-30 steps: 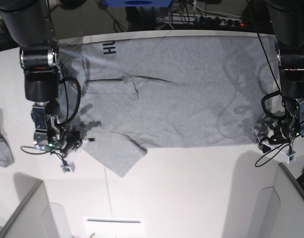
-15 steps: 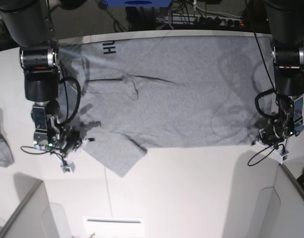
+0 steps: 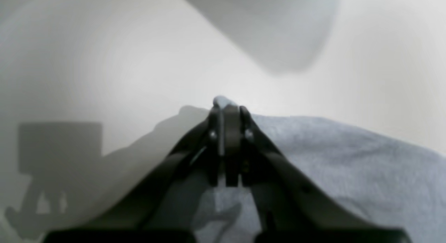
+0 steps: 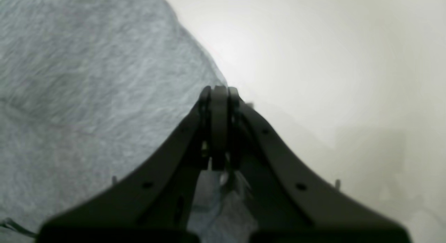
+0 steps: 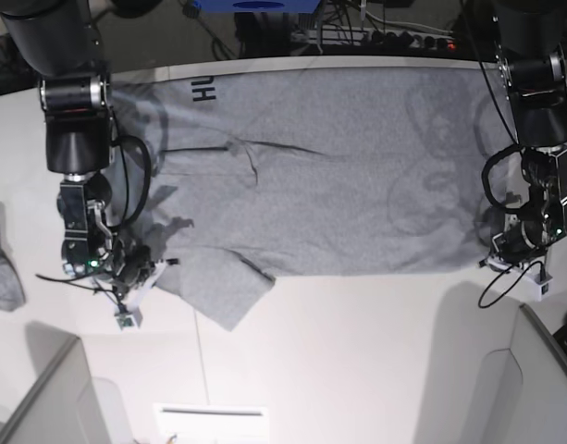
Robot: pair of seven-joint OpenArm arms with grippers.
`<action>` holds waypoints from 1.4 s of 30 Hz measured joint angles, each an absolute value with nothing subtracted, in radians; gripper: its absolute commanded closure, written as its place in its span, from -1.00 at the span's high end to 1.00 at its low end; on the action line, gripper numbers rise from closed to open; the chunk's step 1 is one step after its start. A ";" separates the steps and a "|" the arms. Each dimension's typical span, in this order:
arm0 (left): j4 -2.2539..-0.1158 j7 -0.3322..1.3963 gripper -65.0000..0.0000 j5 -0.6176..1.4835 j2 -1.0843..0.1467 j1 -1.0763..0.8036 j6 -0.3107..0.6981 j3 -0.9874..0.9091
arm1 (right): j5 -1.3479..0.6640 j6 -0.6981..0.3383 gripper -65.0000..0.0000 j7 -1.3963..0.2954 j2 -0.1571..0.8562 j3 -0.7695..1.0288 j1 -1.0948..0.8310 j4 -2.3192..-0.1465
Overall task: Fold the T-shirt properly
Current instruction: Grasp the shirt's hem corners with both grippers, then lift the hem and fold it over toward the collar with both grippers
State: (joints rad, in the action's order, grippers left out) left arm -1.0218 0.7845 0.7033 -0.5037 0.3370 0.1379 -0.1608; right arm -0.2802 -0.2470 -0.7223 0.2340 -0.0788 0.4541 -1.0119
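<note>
The T-shirt (image 5: 329, 176) lies spread flat across the white table (image 5: 357, 351), one sleeve angled toward the near edge. The left gripper (image 3: 226, 107) is clamped on the shirt's near corner; the right gripper (image 4: 217, 91) is pinched tight on the cloth by the sleeve
</note>
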 measured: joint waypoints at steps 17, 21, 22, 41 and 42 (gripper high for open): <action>-1.362 0.992 -1.00 0.702 -0.505 0.235 0.142 -0.361 | -0.284 -0.248 -1.00 -0.731 0.254 -0.022 0.391 -1.145; -1.449 1.008 -1.00 0.713 -0.502 0.208 0.150 -0.363 | -0.280 -0.248 -1.00 -0.738 0.265 0.020 0.376 -1.169; -1.457 1.013 -1.00 0.715 -0.501 0.197 0.149 -0.364 | -0.277 -0.247 -1.00 -0.748 0.268 0.023 0.373 -1.170; -1.665 1.099 -1.00 0.726 -0.498 -0.007 0.155 -0.468 | -0.280 -0.252 -1.00 -0.771 0.288 0.029 0.279 -1.264; -1.679 1.101 -1.00 0.725 -0.496 -0.021 0.153 -0.471 | -0.279 -0.252 -1.00 -0.771 0.288 0.029 0.270 -1.267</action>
